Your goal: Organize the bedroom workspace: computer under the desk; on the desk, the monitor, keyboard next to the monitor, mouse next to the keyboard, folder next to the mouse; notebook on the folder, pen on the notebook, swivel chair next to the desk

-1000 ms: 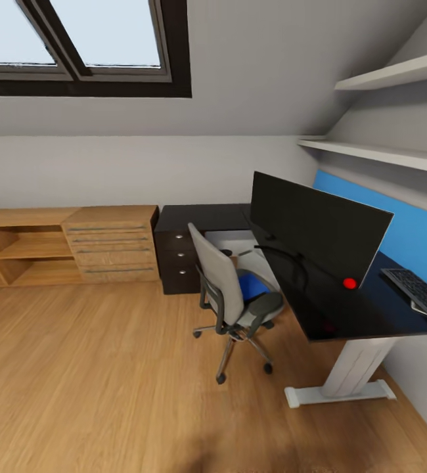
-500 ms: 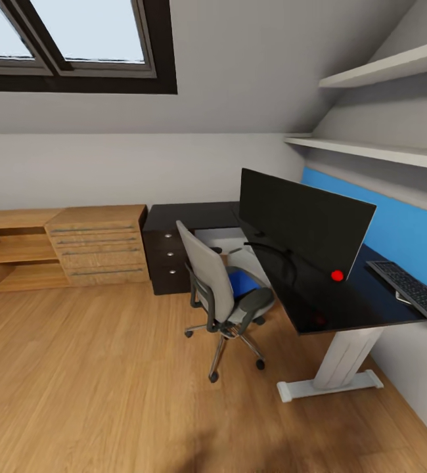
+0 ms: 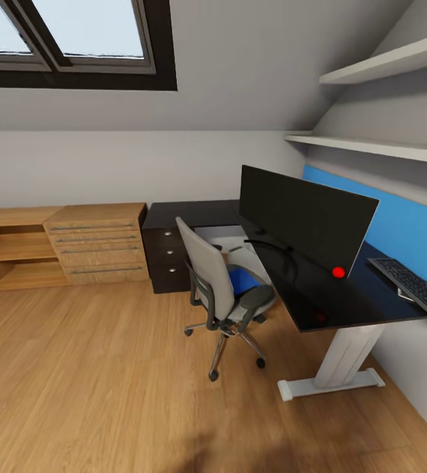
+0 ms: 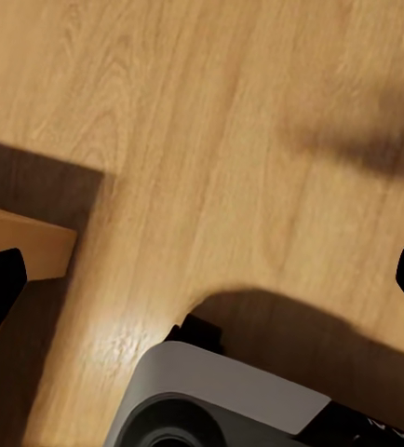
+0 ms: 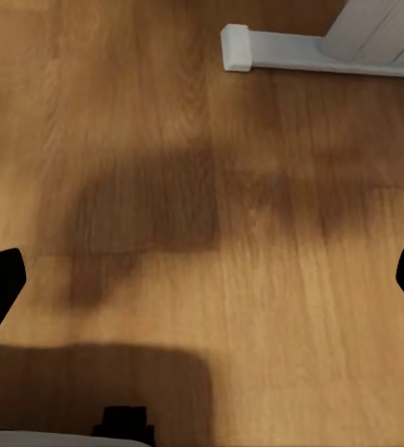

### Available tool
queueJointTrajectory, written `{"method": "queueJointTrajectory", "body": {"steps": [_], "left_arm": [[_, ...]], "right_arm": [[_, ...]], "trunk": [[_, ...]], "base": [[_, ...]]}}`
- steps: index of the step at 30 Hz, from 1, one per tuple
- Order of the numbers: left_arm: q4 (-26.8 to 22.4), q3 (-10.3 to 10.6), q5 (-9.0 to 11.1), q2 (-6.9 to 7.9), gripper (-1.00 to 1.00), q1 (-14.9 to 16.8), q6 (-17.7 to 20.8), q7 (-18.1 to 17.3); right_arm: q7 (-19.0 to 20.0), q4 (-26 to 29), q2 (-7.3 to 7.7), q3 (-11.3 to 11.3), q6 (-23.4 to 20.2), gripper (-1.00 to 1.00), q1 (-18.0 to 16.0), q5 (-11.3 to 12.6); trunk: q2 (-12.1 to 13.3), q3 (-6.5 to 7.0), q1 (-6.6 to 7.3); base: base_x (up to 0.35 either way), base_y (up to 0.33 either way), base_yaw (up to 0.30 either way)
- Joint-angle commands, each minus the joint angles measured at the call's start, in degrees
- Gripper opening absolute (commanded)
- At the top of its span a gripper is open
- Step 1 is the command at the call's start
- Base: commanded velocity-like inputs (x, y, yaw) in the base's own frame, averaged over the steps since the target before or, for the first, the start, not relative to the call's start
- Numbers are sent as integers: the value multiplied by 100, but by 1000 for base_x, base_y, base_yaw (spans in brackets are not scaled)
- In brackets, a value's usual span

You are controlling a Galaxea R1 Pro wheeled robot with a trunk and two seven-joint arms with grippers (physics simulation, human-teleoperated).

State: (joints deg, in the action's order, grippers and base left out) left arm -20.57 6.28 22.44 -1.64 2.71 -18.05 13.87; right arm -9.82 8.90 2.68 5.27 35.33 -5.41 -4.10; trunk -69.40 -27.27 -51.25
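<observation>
Since half a second ago, our head view has tilted slightly; the furniture itself has not shifted. From the left, we note a light-wood drawer chest (image 3: 98,243) against the wall, then the desk (image 3: 345,302) with its black drawer unit (image 3: 166,259). The swivel chair (image 3: 223,299) stands just beside the desk, the blue folder (image 3: 243,281) lying on its seat. The monitor (image 3: 302,217) stands upright on the desk (red dot at its lower right corner); the keyboard (image 3: 414,286) lies further right, at the frame edge. Both wrist views look down on wood floor: the left gripper (image 4: 202,279) and right gripper (image 5: 202,279) are spread wide, grasping nothing.
</observation>
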Motion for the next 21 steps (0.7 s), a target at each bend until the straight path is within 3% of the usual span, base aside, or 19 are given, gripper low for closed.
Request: {"method": "queueJointTrajectory", "body": {"steps": [1,21], "left_arm": [[1,49,32,-5,100,5,-20,43],[1,49,31,-54,100,2,-23,43]], "right_arm": [[-59,-7,3,41,7,100,-4,-44],[-38,-20,1,67,27,100,-4,-48]], "trunk": [[-45,-24,-23],[-847,-383,-462]], "base": [[0,0,0],[0,0,0]]}}
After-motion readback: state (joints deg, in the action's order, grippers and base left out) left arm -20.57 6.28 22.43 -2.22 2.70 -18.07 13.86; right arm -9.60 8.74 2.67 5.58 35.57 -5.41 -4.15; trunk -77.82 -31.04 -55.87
